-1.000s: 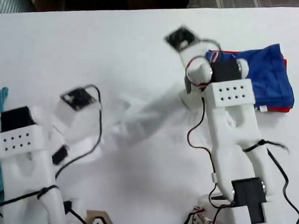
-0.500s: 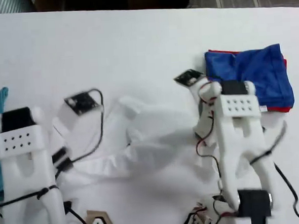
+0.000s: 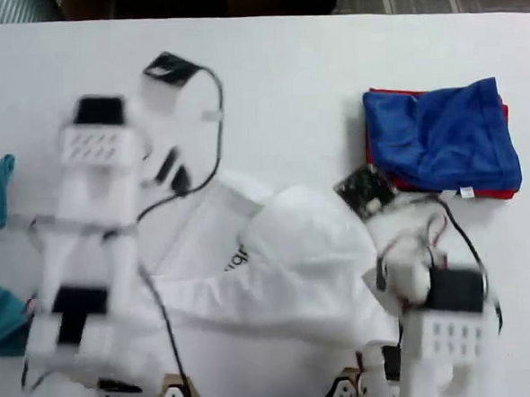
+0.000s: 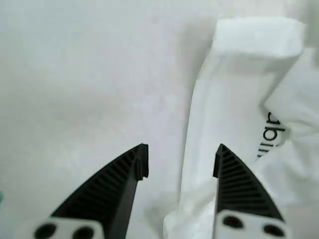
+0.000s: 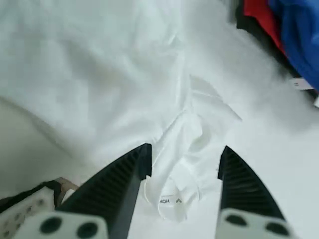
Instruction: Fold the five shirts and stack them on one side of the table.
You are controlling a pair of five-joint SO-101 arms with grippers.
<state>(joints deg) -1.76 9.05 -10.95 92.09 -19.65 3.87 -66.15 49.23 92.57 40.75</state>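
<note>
White shirt (image 3: 296,260) lies rumpled mid-frame on the surface (image 3: 266,72), not yet folded; the blue-and-red stack (image 3: 441,138) waits upper right. Left claw (image 4: 181,152) and right claw (image 5: 184,149) both gape empty over it. Next, I reckon: pinch corners, spread flat.

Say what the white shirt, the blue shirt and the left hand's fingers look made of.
White shirt: soft matte knit cloth, probably cotton; it lies in limp folds and creases.
Blue shirt: similar matte fabric, rumpled.
Left hand fingers: rigid black plastic, likely printed; fine ridged layers show along them.
</note>
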